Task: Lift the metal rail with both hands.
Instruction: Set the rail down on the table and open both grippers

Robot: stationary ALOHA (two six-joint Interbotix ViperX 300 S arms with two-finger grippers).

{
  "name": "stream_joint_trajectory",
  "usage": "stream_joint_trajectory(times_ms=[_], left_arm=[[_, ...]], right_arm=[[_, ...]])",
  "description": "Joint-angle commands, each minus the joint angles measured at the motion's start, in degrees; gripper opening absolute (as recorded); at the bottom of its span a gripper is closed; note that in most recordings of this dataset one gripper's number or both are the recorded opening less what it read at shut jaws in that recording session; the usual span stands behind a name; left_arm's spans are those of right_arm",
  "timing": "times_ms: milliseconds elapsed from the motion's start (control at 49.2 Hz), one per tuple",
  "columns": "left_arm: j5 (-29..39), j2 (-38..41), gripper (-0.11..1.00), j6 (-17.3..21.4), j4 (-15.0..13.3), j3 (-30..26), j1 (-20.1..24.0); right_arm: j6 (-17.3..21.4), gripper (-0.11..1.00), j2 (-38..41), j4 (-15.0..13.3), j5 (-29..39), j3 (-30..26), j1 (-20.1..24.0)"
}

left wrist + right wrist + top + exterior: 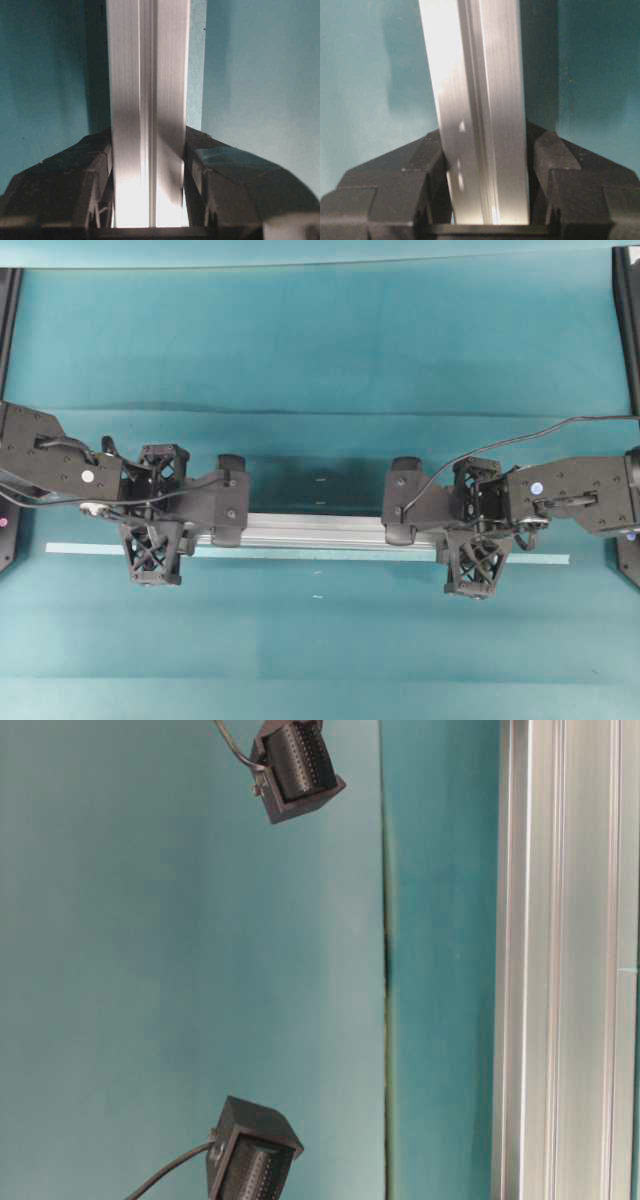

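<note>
So we've got the metal rail (315, 531) lying left-right across the table (320, 340), just behind the pale tape strip (540, 559). Our left gripper (228, 505) is clamped on it left of centre and our right gripper (402, 502) right of centre, jaws tight against both faces. The grips look roughly symmetric, so a level lift should hold if both arms rise together.

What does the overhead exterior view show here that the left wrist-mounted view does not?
Only the overhead view shows both arms at once: the left tool and right tool each closed on the metal rail, plus the pale tape strip on the table. Only the left wrist view shows the fingers pressed against the rail's sides and its lengthwise groove close up. Both show the rail gripped above the teal surface.
</note>
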Motion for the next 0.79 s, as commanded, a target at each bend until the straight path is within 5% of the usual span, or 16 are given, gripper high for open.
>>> stream_joint_trajectory(times_ms=[0, 325, 548, 772], left_arm=[[-1.41, 0.18, 0.3, -0.09, -0.09, 0.09, -0.35], [-2.99, -0.26, 0.35, -0.88, -0.09, 1.23, -0.35], [-4.31, -0.35, 0.94, -1.85, -0.09, 1.58, -0.35], [-6.06, -0.7, 0.9, -1.93, -0.09, 2.29, -0.35]], right_arm=[[0.44, 0.39, 1.23, 0.09, -0.09, 0.26, 0.09], [0.44, 0.39, 1.23, 0.35, 0.0, 0.18, 0.09], [0.26, 0.92, 1.05, 0.35, -0.18, 0.26, 0.09], [0.26, 0.99, 0.62, 0.18, -0.26, 0.09, 0.09]])
